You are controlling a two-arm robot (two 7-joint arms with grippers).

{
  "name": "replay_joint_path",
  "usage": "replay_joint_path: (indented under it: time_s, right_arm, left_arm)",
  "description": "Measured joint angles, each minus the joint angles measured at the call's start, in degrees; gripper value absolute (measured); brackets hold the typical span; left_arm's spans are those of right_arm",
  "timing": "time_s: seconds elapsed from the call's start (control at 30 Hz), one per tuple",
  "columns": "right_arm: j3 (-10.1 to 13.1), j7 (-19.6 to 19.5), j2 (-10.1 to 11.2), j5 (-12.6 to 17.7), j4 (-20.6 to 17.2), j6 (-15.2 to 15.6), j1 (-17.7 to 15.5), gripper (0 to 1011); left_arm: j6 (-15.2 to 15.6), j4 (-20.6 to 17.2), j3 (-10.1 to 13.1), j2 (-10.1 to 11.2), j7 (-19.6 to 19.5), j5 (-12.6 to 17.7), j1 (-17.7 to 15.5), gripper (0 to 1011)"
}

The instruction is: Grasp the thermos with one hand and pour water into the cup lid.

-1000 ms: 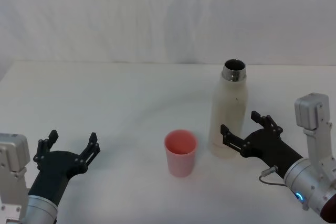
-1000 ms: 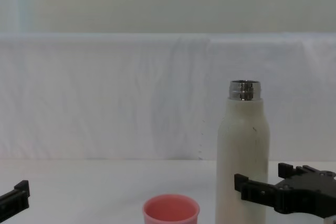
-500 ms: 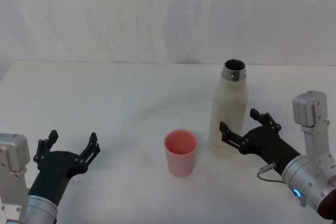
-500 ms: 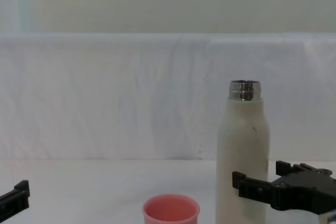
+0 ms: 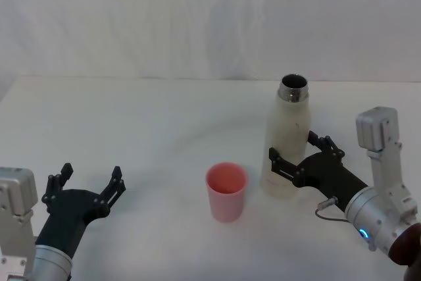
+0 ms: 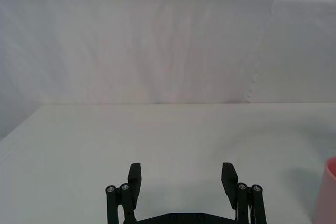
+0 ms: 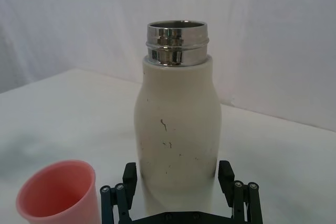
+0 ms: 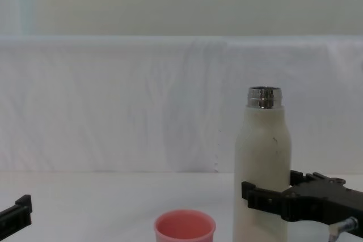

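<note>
While the thermos [image 5: 287,137] stands upright on the table [image 5: 151,116], the right gripper [image 5: 294,156] has its fingers spread either side of its lower body. The cup [image 5: 226,191] sits just left of it. The left gripper [image 5: 85,185] rests spread, well apart.

A white table [image 5: 131,123] runs back to a creased white cloth backdrop [image 5: 197,18]; the light is soft and even.

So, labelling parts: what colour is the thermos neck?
Shiny silver steel; the thermos neck shows best in the right wrist view.
</note>
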Motion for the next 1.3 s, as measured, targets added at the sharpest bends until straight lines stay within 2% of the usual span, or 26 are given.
replay_joint_path:
  time_s: [0.5, 1.3]
  right_arm:
    - [-0.50, 0.00, -0.87, -0.67, 3.16, 0.07, 2.61, 1000]
    - [-1.16, 0.17, -1.83, -0.58, 4.18, -0.29, 4.21, 1000]
  left_arm:
    - [0.00, 0.00, 0.00, 0.00, 0.00, 0.00, 0.00, 1001]
    - [0.00, 0.00, 0.00, 0.00, 0.00, 0.00, 0.00, 1001]
